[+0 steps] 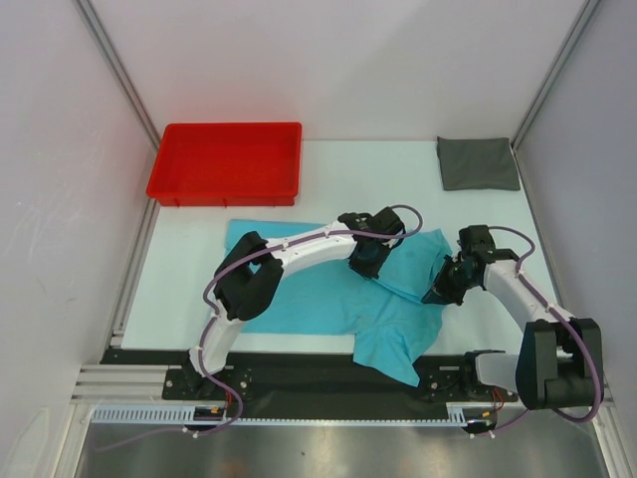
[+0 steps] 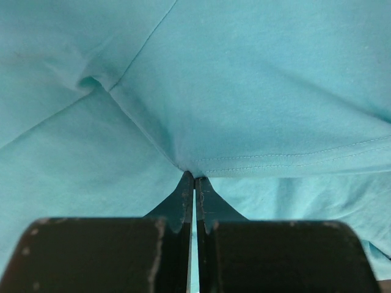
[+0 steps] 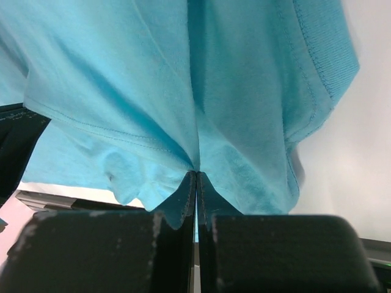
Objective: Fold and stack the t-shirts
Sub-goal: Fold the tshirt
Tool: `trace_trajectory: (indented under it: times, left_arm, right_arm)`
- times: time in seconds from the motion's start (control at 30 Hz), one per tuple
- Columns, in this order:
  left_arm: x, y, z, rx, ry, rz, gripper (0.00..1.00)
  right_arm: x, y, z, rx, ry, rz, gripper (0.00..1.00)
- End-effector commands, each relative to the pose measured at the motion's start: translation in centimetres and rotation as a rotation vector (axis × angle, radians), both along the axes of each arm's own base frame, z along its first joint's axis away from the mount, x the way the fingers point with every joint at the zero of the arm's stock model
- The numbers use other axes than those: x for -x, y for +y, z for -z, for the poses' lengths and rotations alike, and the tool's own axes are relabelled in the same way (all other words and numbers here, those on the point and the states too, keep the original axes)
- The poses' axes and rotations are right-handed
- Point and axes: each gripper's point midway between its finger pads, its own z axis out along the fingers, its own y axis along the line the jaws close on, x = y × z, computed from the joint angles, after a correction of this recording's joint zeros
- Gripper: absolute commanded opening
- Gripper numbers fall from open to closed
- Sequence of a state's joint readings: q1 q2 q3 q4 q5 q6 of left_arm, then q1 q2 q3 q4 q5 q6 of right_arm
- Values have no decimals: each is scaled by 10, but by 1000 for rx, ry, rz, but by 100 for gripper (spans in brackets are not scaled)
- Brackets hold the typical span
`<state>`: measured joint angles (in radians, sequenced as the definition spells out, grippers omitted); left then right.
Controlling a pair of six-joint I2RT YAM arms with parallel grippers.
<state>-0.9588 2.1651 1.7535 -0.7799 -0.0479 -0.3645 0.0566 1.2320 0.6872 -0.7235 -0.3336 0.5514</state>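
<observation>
You have the turquoise t-shirt (image 1: 318,299) lying across the middle of the table (image 1: 348,179), flat on its left half and bunched into folds on its right, with one corner spilling over the near edge onto the black base rail. Your left gripper (image 1: 364,267) sits over the middle of the shirt, and in its wrist view the fingers (image 2: 183,198) are pressed together on a pinch of turquoise cloth right beside a stitched hem. Your right gripper (image 1: 436,295) is at the shirt's right side – its fingers (image 3: 182,195) are likewise clamped on a gather of the same cloth, which drapes from the tips with a ribbed edge showing to the right. The dark grey t-shirt (image 1: 478,163) lies as a small folded rectangle at the far right corner, well apart from both grippers – the red tray (image 1: 227,162) stands at the far left, just beyond the turquoise shirt's far-left corner
</observation>
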Motion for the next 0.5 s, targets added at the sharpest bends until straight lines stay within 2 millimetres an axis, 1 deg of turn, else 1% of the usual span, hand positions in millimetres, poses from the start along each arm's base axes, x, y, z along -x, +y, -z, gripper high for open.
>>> trace_trajectory:
  times: [0.0, 0.13, 0.17, 0.23, 0.27, 0.3, 0.33, 0.37, 0.4, 0.43, 0.47]
  left_arm:
    - [-1, 2, -19, 33, -19, 10, 0]
    - [1, -2, -17, 40, -2, 19, 1]
    - [1, 0, -16, 34, 2, 17, 7]
    - [-1, 2, -21, 30, -12, 10, 16]
    - [-4, 5, -36, 51, -31, 4, 25]
    - [-6, 7, -43, 66, -45, 4, 29]
    - [-10, 16, -46, 62, -53, -10, 36]
    - [-12, 21, -56, 80, -71, -17, 39]
    - [-15, 27, -78, 116, -104, -24, 41]
    - [-22, 44, -80, 111, -108, -54, 45]
    - [-27, 53, -87, 123, -120, -75, 46]
  right_arm:
    - [1, 2, -2, -22, -10, 23, 0]
    - [0, 0, 3, -11, 0, 23, 0]
    - [0, 0, 4, -11, 4, 20, 0]
    - [-2, 1, 1, -26, 0, 13, 11]
    - [-3, 0, -2, -27, -2, 11, 17]
    - [-11, -2, -10, -18, -27, 12, 22]
    - [-17, -8, -15, -5, -54, 12, 35]
    - [-22, -11, -19, 6, -71, 13, 40]
    - [-37, -16, -31, 20, -119, 24, 49]
    - [-46, -23, -36, 21, -136, 50, 52]
    - [-56, -33, -37, 20, -146, 82, 54]
